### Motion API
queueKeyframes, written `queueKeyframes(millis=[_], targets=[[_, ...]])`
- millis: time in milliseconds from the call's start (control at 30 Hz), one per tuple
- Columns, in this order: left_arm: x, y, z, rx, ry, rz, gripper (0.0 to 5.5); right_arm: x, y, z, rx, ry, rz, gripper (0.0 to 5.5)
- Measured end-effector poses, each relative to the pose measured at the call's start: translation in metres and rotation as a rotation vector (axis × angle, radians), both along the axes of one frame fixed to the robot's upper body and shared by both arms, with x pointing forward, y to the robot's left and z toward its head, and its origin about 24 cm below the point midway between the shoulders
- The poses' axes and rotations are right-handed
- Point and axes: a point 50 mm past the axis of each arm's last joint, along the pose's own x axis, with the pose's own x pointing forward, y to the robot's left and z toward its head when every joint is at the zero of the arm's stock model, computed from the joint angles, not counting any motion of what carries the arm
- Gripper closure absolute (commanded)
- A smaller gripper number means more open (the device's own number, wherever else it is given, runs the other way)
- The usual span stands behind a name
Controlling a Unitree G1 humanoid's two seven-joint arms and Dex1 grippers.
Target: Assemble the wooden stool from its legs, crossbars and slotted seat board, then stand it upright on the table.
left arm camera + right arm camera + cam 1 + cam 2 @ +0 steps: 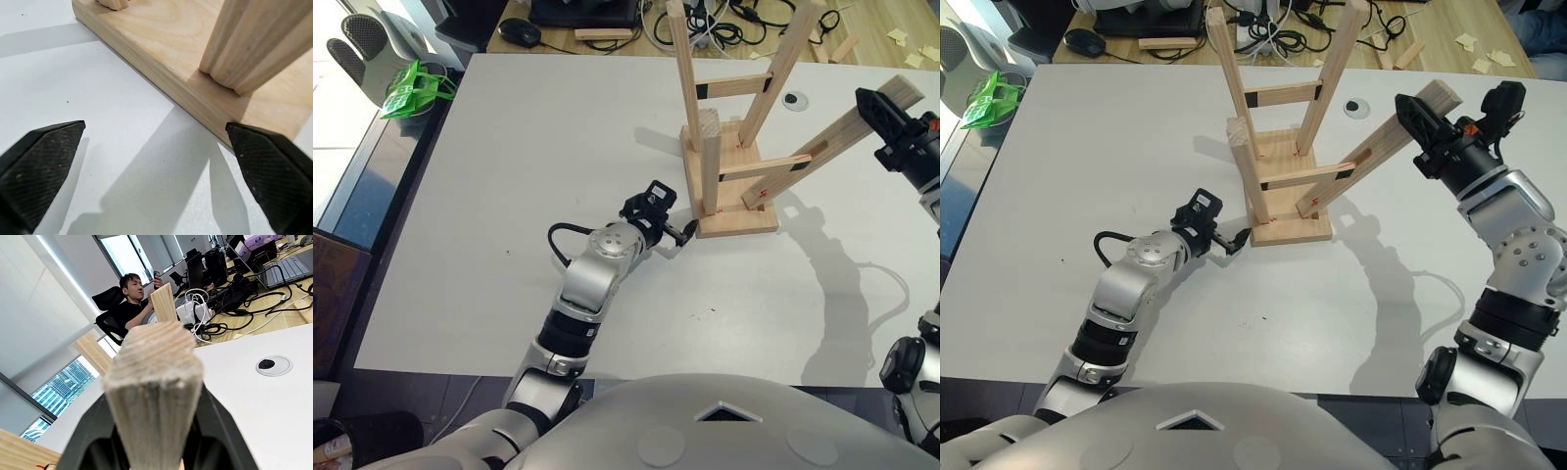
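Note:
The stool lies upside down, its seat board (pixel 744 220) flat on the white table. Two tall legs (pixel 683 69) rise from it, joined by a crossbar (pixel 734 86). A shorter front leg (pixel 710 166) stands at the near left corner. A fourth leg (pixel 822 147) leans out to the right, tied to the front leg by a second crossbar (pixel 764 166). My right gripper (pixel 1427 122) is shut on that leaning leg's top end (pixel 154 377). My left gripper (pixel 683 232) rests low on the table, open, just short of the board's near left corner (pixel 161 44).
A round cable grommet (pixel 795 99) sits in the table behind the stool. A green bag (pixel 411 88) lines a bin on the floor beyond the left edge. The desk beyond holds a mouse (pixel 519 31), cables and loose wooden pieces (pixel 604 34). Bare tabletop stretches left and in front.

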Motion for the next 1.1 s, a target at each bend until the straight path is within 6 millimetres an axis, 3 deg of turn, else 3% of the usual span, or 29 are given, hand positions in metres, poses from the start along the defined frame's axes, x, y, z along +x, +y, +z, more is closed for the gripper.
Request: queueKeyframes(millis=[567, 733, 1100], targets=[[-0.002, -0.013, 0.004, -0.095, 0.033, -0.012, 0.10, 0.001, 0.000, -0.002, 0.001, 0.004, -0.005, 4.50], [0.001, -0.030, 0.013, -0.130, 0.016, -0.059, 0.10, 0.001, 0.001, -0.004, 0.013, 0.005, -0.009, 4.51], [0.000, -0.025, 0.012, -0.114, 0.021, -0.093, 0.10, -0.002, -0.002, -0.006, 0.000, -0.004, -0.032, 4.51]])
